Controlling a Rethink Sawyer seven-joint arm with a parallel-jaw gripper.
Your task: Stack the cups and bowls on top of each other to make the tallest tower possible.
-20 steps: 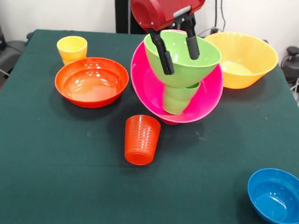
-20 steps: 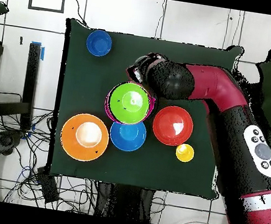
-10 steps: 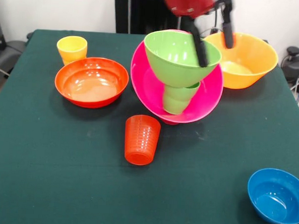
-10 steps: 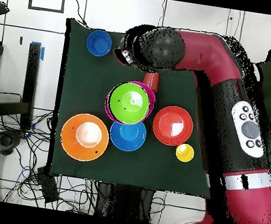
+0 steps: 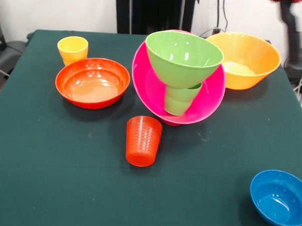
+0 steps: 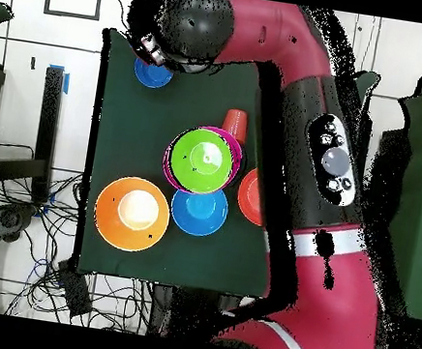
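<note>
On the table's left, the yellow cup [image 5: 72, 49] stood just behind the wide red-orange bowl [image 5: 92, 82], both loose. The ribbed orange-red cup [image 5: 143, 140] lay on its side, alone just in front of the tower. At centre, the tower itself was a large pink bowl [image 5: 147, 88] tipped on its side, a light green cup [image 5: 179, 101] in its hollow and the lime green bowl [image 5: 183, 57] perched on that cup, with nothing of mine touching it. Right of it sat the yellow-orange bowl [image 5: 243, 59], and at the near right corner the small blue bowl [image 5: 278, 197]. A medium blue bowl [image 6: 199, 210], seen only from overhead, lay just beside the pink one. By my reading I was between placements: the next move called for picking a loose piece, perhaps the ribbed cup, and setting it gently, since the leaning pink base looked easy to upset. My pincer [image 5: 301, 22] hung high at the table's right edge, well apart from the tower, its fingers looking parted and empty, though blurred. From overhead my arm [image 6: 295, 97] swept across the table with its head above the small blue bowl.
</note>
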